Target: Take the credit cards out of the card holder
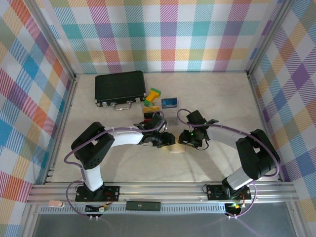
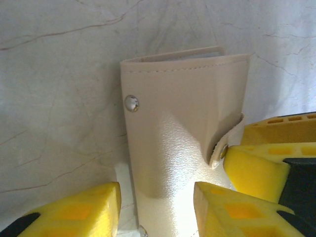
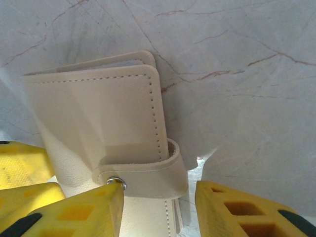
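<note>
Card holder (image 1: 174, 146): one, cream, stitched, folded, tipped up on its edge between the two grippers. Left gripper (image 1: 165, 139) is on the holder's left and right gripper (image 1: 185, 140) on its right, both touching or nearly touching it. In the right wrist view the holder (image 3: 98, 118) is shut: its strap (image 3: 148, 175) wraps round the edge and ends at a metal snap (image 3: 116, 182). A pale sheet edge shows between the two flaps at the far end, but the contents cannot be counted. In the left wrist view the holder (image 2: 182, 133) shows two snap studs, one on its face (image 2: 131, 102). Left gripper (image 2: 157, 188): jaws parted, yellow fingers straddling the holder, with a gap on one side. Right gripper (image 3: 159, 186): jaws parted, one finger over the snap, the other just clear of the strap. Beyond the holder, near it, sits one blue card (image 1: 169, 102) in a clear compartment tray. Left of that card is a cluster of green and yellow blocks (image 1: 153, 96), count unclear. One black case (image 1: 120, 88) sits beyond and left of the holder, well apart, lid closed.
</note>
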You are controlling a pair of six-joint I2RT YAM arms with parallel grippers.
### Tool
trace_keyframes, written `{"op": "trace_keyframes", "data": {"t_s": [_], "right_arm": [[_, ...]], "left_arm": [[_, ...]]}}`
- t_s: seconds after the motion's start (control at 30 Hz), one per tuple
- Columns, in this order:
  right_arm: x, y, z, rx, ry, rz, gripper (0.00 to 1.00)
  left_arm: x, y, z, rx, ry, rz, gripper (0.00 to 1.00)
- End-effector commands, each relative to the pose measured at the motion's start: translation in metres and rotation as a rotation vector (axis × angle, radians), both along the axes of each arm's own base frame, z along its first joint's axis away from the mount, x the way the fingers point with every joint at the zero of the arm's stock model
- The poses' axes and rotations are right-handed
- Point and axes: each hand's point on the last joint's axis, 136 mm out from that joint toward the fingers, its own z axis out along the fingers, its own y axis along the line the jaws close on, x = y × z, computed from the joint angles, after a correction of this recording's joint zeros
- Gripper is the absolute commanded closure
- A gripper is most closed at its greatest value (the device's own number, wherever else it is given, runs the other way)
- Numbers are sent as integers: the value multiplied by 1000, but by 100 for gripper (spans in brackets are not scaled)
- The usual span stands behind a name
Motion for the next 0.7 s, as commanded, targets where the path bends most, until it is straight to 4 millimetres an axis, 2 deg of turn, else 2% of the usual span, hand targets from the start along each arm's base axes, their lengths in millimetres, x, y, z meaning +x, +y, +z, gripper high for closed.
{"op": "trace_keyframes", "data": {"t_s": [0.0,0.23,0.37,0.53,0.67], "right_arm": [[-22,-15,-24,-55,101,-11,58],[-23,-12,-23,-16,102,-10,60],[-18,-9,-13,7,73,-8,60],[-7,-10,10,11,-11,-3,56],[-2,-6,28,41,-67,21,50]], "left_arm": [[5,-14,8,-48,-5,-11,59],[6,-17,3,-48,5,-19,63],[6,-18,5,-52,2,-23,71],[6,-19,19,-69,-33,-52,93],[4,-15,33,-73,-71,-71,100]]}}
